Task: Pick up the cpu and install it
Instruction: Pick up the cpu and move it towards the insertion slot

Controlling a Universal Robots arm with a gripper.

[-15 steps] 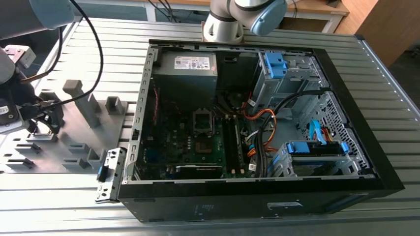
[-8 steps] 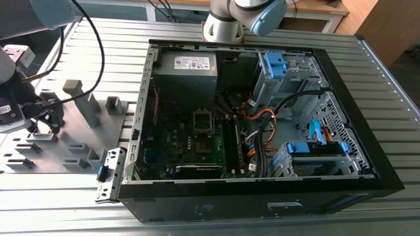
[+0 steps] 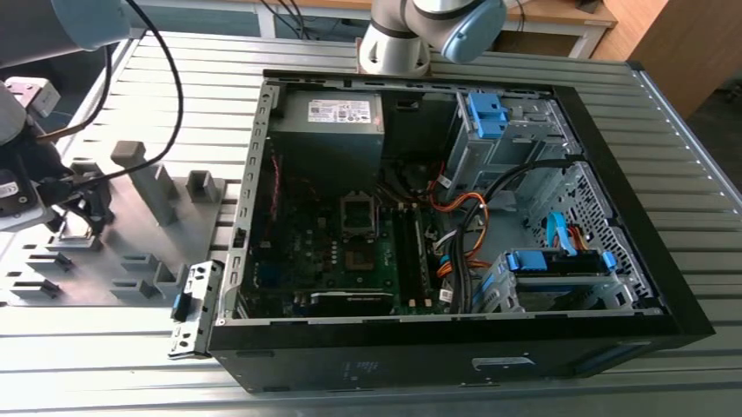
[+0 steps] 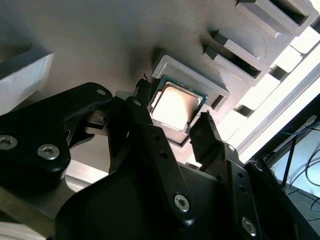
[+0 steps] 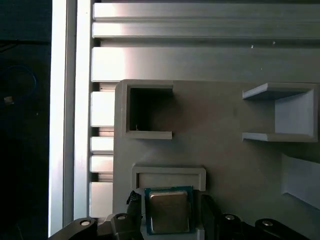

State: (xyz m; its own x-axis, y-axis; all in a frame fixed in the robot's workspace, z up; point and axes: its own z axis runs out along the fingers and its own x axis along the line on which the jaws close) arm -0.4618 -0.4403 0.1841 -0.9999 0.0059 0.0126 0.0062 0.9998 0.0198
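One cpu [image 5: 169, 211] lies recessed near an edge of the grey fixture plate [image 5: 225, 165]. The hand [image 5: 170, 209] straddles it, two fingers [image 5: 134, 207] spread apart.

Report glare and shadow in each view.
Exterior view: even light on the slatted table, while the inside of the computer case is dim. Second wrist view: the cpu lid glares pale and the table slats behind are blown out white. First wrist view: the slats glare white, and the grey fixture's open pocket lies in deep shadow.
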